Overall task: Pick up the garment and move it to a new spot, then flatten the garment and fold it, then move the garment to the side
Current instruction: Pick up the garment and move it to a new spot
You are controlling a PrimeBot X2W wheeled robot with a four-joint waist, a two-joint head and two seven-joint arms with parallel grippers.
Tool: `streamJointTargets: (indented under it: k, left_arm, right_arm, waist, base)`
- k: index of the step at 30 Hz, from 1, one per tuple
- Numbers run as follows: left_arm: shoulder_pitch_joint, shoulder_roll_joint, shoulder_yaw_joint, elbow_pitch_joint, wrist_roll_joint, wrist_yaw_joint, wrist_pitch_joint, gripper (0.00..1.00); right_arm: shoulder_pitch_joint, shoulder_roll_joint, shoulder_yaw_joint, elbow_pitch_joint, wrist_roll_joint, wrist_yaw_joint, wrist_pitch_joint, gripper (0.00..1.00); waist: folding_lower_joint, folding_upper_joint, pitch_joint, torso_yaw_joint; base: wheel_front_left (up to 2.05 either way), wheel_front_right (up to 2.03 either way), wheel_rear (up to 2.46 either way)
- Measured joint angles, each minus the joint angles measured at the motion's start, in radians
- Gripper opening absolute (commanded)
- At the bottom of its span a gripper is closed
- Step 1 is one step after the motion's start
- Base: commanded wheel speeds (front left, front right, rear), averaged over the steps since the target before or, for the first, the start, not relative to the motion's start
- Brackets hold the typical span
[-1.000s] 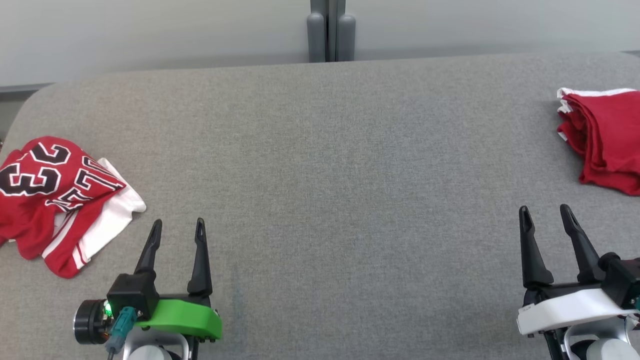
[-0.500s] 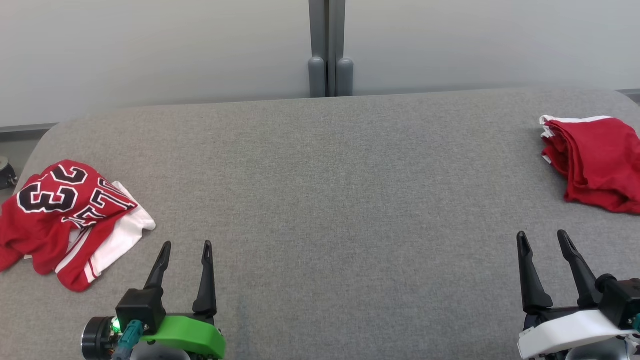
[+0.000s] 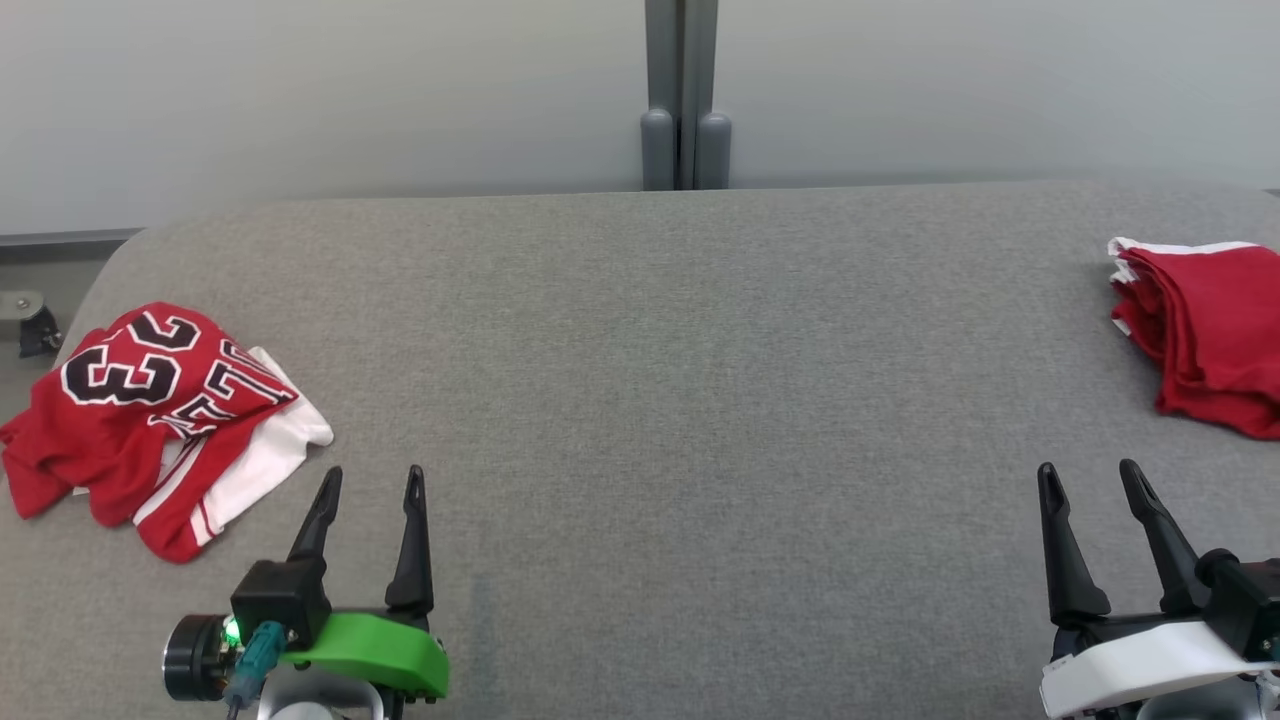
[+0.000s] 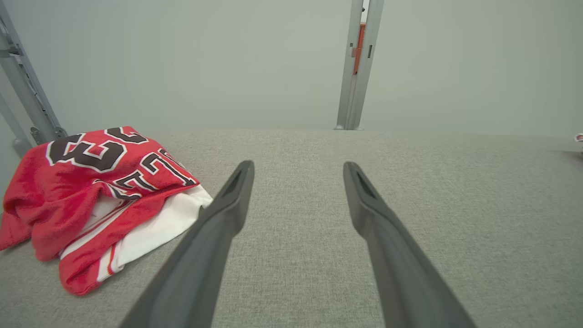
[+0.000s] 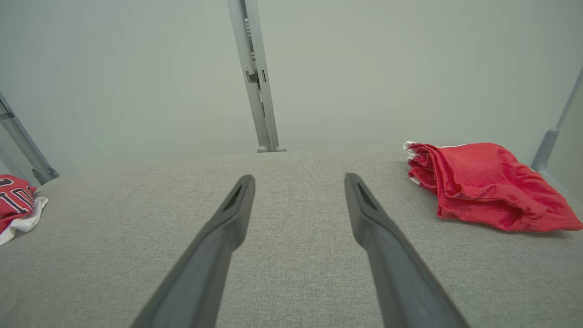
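Both pairs of jaws stood spread wide and held nothing, low at the near side of the table [image 3: 680,420], pointing away from us. The left jaws were nearest to the crumpled red jersey [image 3: 150,400], which lay a little farther and to their left, close to the left edge of the table. The right jaws were well apart from it. We judged this jersey to be the garment to pick up, since the folded red garment [image 3: 1210,340] at the far right looked already finished. To do the pick well, we thought the left jaws should turn toward the heap and pinch a thick fold on its top, not the thin white border, so the cloth would rise in one piece. The middle of the table offered wide room for spreading. Near the rounded left corner a loose part could slide off. Behind the table stood a grey post [image 3: 685,110].
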Motion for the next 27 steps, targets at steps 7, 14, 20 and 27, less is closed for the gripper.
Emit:
streamJointTargets:
  k: [7, 14, 20, 27]
  left_arm:
    - [-0.052, -0.015, 0.027, -0.030, 0.004, 0.000, 0.000, 1.00]
    - [-0.068, -0.027, 0.069, -0.040, 0.009, -0.003, -0.002, 1.00]
    - [-0.066, -0.034, 0.111, -0.036, 0.010, -0.005, -0.002, 1.00]
    - [-0.067, -0.043, 0.140, -0.036, 0.013, -0.014, -0.002, 1.00]
  right_arm:
    - [-0.002, -0.016, 0.001, -0.058, -0.007, 0.000, 0.020, 1.00]
    - [-0.031, -0.051, 0.039, -0.122, -0.007, 0.000, 0.059, 1.00]
    - [-0.046, -0.064, 0.067, -0.145, -0.005, 0.000, 0.083, 1.00]
    - [-0.063, -0.076, 0.081, -0.165, -0.002, 0.000, 0.100, 1.00]
  waist:
    - [0.0000, 0.0000, 0.012, 0.092]
    - [0.0000, 0.0000, 0.027, 0.224]
    - [0.0000, 0.0000, 0.040, 0.336]
    - [0.0000, 0.0000, 0.067, 0.430]
  base:
    - [0.00, 0.00, 0.00]
    - [0.00, 0.00, 0.00]
    - [0.00, 0.00, 0.00]
    - [0.00, 0.00, 0.00]
